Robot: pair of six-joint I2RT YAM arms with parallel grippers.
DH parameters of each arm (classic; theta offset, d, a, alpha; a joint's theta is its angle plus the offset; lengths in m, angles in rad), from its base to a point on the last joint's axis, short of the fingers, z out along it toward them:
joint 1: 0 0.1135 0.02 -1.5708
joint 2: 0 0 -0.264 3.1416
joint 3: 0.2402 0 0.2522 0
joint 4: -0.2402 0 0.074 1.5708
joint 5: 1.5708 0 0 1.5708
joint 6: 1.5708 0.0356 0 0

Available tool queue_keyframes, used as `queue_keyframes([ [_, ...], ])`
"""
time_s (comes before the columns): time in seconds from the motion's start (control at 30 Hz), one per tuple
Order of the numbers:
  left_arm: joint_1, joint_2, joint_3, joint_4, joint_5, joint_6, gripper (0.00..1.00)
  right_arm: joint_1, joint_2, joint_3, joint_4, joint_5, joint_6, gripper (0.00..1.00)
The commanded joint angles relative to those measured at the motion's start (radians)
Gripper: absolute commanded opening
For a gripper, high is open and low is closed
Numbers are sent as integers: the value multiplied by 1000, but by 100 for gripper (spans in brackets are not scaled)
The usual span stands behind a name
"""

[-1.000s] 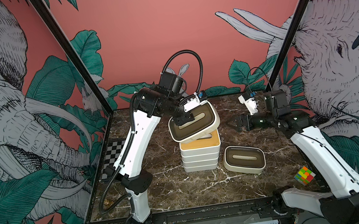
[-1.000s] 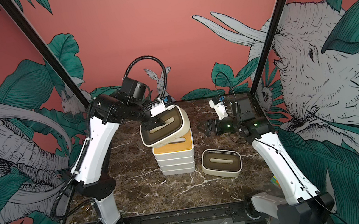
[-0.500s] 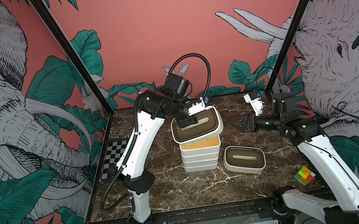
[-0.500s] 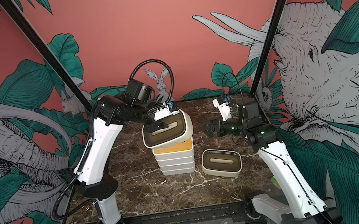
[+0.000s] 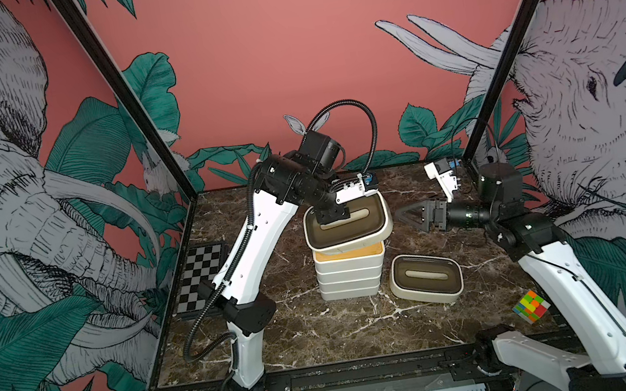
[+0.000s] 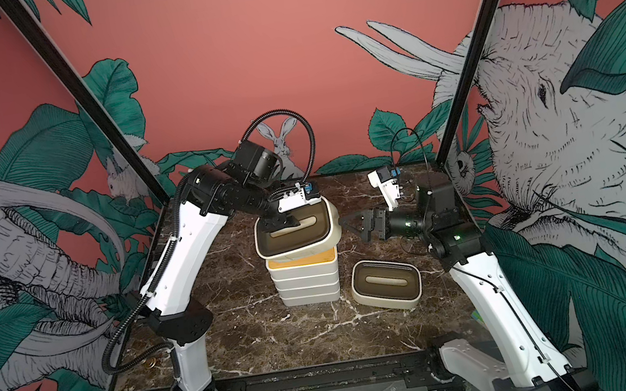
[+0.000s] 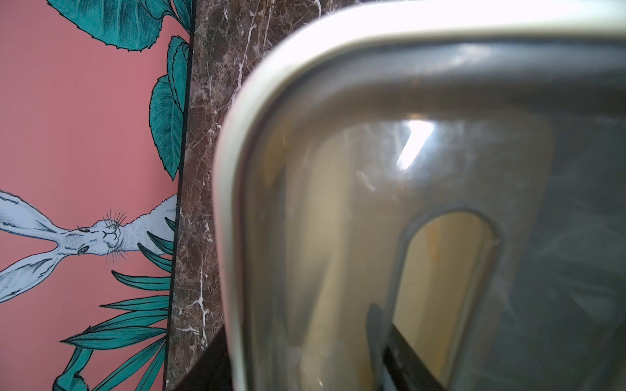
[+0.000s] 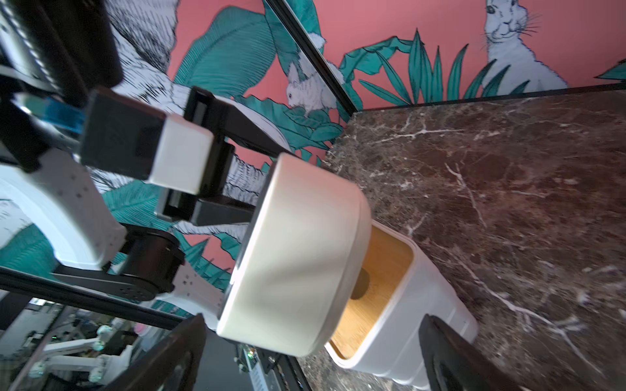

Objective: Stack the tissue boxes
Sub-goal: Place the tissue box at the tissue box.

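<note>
Top views: left pincer (image 5: 332,216) clenched on the held box (image 5: 366,226), gripping across its rim, one finger outside the wall, the other at the slot; box tilted, hanging directly under the pincer; stack (image 5: 351,279) just below that, its tan lid showing under the held box; loose box (image 5: 427,280) on the table, below the right pincer (image 5: 403,216) and apart from the stack; right pincer released, empty, tips level with and near the held box's end. The same layout shows from the other eye: left pincer (image 6: 282,223), held box (image 6: 309,239), stack (image 6: 306,286), right pincer (image 6: 351,224). Left wrist: dark lid fills the view; one finger (image 7: 376,331) reaches into the slot (image 7: 447,264). Right wrist: held box (image 8: 298,254) straight ahead between the spread fingers (image 8: 176,352), overhanging the tan lid (image 8: 382,270); cannot tell whether its low edge touches. Step, as I judge it: placing this box on the stack. Next calls for levelling the box, squaring it over the tan lid, lowering until seated, then letting go; loose box not yet stacked.
</note>
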Motion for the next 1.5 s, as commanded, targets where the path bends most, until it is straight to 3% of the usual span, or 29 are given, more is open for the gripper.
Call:
queue_keyframes([
  [0.0,-7,-32,8,21,32,16,16,-5,2,-27,187,-76,131,98],
  [0.67,-9,-32,-2,24,31,16,15,57,94,13,209,-86,165,97],
  [1.47,-10,-35,-14,46,18,13,15,131,106,-5,217,-34,216,80],
])
